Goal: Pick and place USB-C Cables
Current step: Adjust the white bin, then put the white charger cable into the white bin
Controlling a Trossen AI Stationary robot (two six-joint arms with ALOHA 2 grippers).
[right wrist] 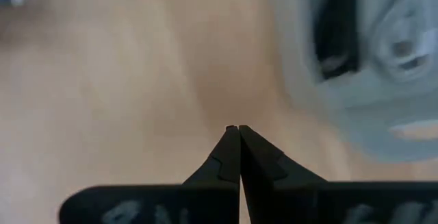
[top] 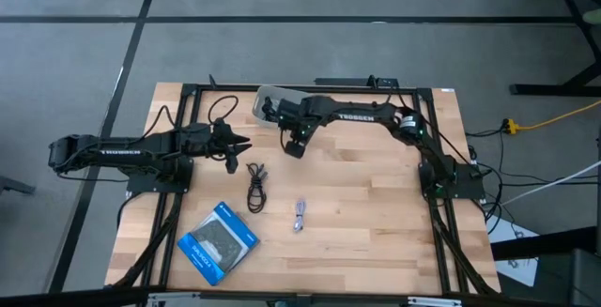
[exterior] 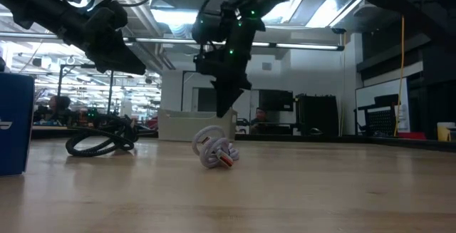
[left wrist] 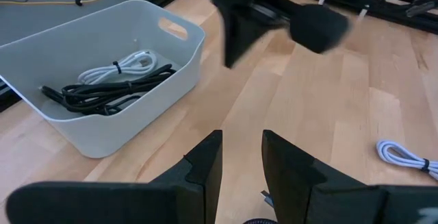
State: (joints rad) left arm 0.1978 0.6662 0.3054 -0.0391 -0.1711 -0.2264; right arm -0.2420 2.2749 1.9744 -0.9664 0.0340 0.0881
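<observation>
A black cable bundle (top: 255,185) and a pale grey cable bundle (top: 300,215) lie on the wooden table; both also show in the low view, the black one (exterior: 103,142) and the pale one (exterior: 215,151). A pale bin (left wrist: 102,80) at the far edge holds a white cable (left wrist: 126,65) and black cables (left wrist: 102,92). My left gripper (top: 235,149) is open and empty, above the table just beyond the black bundle. My right gripper (top: 297,147) is shut and empty, pointing down beside the bin's near side, above the table (exterior: 224,105).
A flat blue-and-black packet (top: 218,241) lies near the table's near left; it shows as a blue edge in the low view (exterior: 14,122). The bin (top: 277,105) stands at the far middle. Bare wood lies to the right of the pale bundle.
</observation>
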